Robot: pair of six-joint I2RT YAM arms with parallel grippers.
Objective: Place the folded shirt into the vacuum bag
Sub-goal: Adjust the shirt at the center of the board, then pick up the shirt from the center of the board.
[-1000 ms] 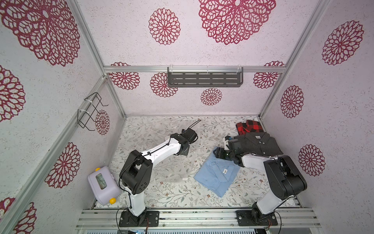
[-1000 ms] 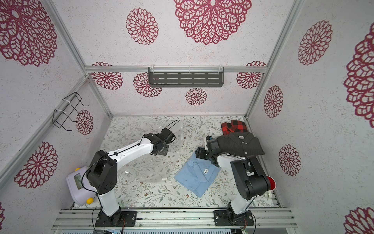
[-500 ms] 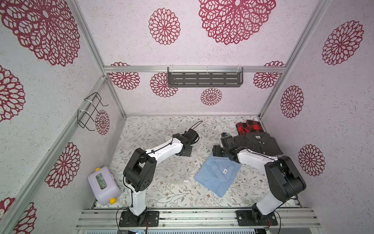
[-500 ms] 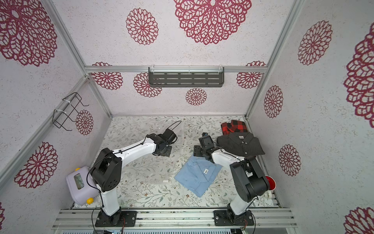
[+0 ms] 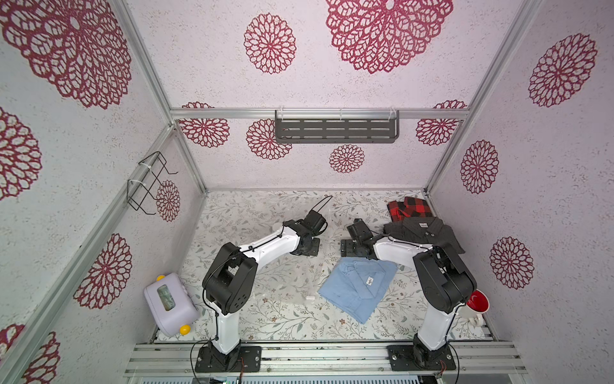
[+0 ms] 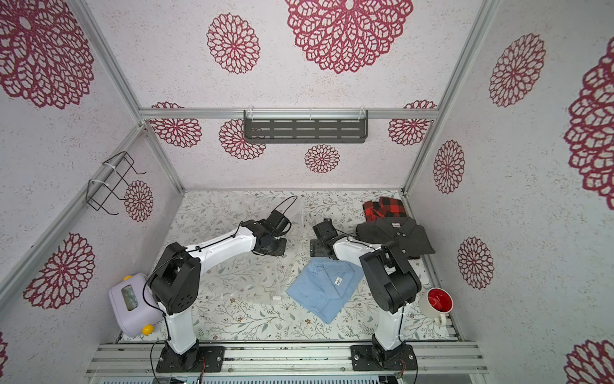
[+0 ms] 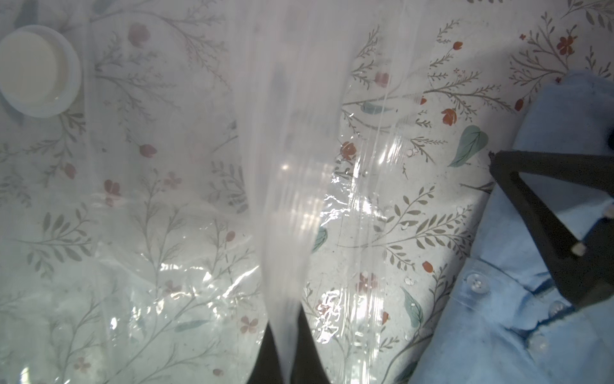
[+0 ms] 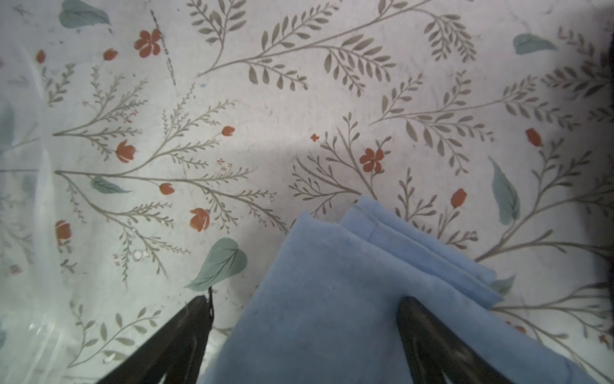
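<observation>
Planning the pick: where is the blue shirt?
In a top view the blue shirt lies flat on the table's right half, under the open right gripper.

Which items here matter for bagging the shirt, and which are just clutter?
Job: vacuum bag, pinched by shut left gripper; blue folded shirt, under open right gripper.
Clutter: dark shirt, plaid shirt, lilac box, red-lined mug, wall shelf, wire rack.
</observation>
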